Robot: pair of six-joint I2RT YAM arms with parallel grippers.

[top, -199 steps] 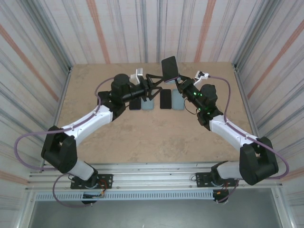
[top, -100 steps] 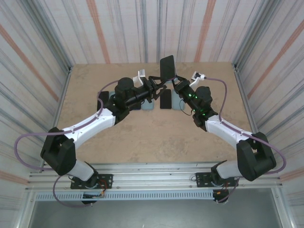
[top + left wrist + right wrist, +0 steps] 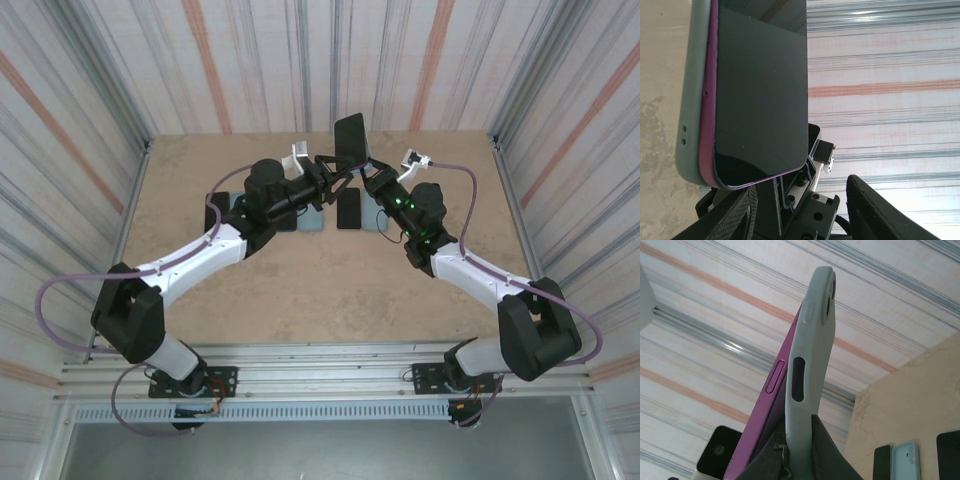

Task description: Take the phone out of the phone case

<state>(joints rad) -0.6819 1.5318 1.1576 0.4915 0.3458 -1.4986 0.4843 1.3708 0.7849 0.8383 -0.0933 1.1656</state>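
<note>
The tan table [image 3: 320,290] carries a row of dark phones [image 3: 348,210] and pale blue cases [image 3: 905,460].

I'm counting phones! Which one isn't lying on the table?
The purple phone in the pale green case: the right gripper holds it upright in the air. The other phones lie flat on the table.

Loose phones [image 3: 348,208], cases [image 3: 312,224] crowd beneath raised phone [image 3: 351,135]; nearer tabletop [image 3: 330,300] open.
</note>
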